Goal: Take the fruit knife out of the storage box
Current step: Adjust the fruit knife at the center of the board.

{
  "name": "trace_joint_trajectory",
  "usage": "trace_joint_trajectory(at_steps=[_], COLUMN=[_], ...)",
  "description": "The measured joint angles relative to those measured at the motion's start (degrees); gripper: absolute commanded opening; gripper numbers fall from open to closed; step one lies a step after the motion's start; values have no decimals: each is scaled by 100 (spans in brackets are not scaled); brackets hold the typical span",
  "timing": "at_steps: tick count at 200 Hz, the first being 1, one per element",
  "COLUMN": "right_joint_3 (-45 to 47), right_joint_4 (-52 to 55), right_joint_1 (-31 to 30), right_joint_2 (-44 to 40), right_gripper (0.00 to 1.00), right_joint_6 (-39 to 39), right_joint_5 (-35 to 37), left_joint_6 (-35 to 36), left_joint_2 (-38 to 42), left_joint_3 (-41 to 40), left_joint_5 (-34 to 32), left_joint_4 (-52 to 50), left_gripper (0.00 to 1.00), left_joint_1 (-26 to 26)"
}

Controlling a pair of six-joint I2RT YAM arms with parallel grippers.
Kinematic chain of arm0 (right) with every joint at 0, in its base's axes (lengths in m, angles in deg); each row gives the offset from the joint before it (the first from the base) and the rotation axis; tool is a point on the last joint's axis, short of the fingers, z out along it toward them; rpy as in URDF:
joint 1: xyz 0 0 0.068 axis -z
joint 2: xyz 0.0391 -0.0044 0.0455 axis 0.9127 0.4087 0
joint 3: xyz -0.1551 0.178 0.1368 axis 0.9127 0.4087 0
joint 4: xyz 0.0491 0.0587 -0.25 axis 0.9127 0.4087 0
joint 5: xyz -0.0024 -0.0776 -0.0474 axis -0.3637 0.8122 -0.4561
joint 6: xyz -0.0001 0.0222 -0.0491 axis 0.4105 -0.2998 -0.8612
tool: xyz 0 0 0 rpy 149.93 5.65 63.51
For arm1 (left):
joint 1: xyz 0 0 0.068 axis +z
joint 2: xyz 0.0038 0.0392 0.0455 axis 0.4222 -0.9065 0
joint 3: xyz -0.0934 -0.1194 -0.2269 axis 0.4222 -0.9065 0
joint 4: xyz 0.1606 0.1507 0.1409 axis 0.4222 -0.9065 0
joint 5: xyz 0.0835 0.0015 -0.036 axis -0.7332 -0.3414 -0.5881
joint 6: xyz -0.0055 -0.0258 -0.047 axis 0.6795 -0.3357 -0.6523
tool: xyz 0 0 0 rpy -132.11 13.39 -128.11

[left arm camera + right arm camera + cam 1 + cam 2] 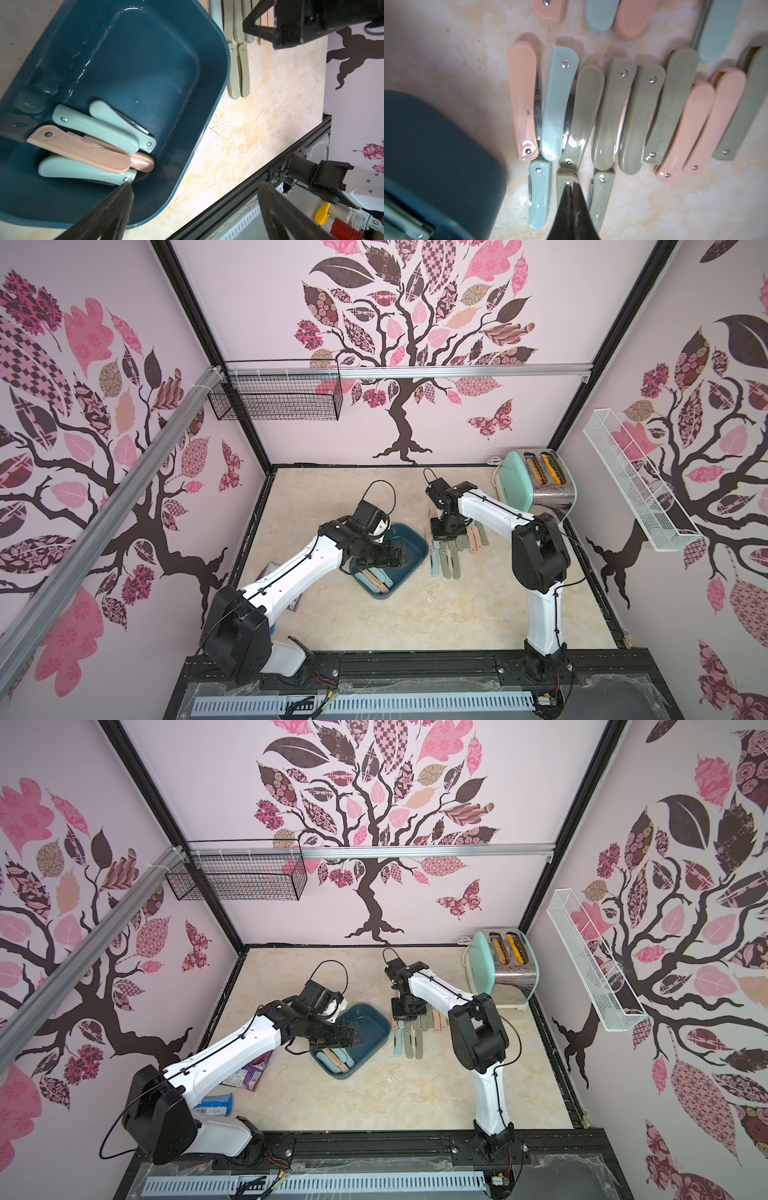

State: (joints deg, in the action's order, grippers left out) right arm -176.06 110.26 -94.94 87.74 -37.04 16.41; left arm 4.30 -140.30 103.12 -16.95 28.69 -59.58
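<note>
left hand [195,186], wide open, hangs over the storage box [145,58], nearer than the clenched right hand [572,187]; folded fruit knives [87,149] lie crosswise just beyond one finger [116,207].

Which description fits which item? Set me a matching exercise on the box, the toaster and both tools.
Items:
1. box
2. toaster
3. left tool
4. right tool

Descriptions:
A. shut
B. mint and chrome
C. open
D. holds knives

Pairs: 1-D, 2-B, 3-C, 4-A
</note>
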Motion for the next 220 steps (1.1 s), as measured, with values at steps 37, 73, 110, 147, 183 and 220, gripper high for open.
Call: trace_joint_trajectory(at_steps=[37,73,110,147,183,220], right_joint_3=[2,2,2,15,129,264], right_joint_4=[13,-2,-13,-33,-66,-98], right_joint_1=[0,0,0,0,0,0], right_joint_2=[232,236,243,243,243,238], right_gripper=[0,0,0,0,0,0], right_joint_6=[-4,-2,-2,-2,0,4], right_joint_5=[-87,-197,-243,-267,-308,-352], left_joint_6=[26,37,37,37,39,39], left_joint_2=[79,111,133,133,133,131], left_joint_3=[-46,-81,-127,-127,-131,-131], left_joint_5=[-22,-42,-61,-66,-66,-63], left_joint_4=[-52,-66,-92,-92,-92,-92], left_gripper=[98,98,98,98,98,98], left_joint_1=[20,24,24,24,24,24])
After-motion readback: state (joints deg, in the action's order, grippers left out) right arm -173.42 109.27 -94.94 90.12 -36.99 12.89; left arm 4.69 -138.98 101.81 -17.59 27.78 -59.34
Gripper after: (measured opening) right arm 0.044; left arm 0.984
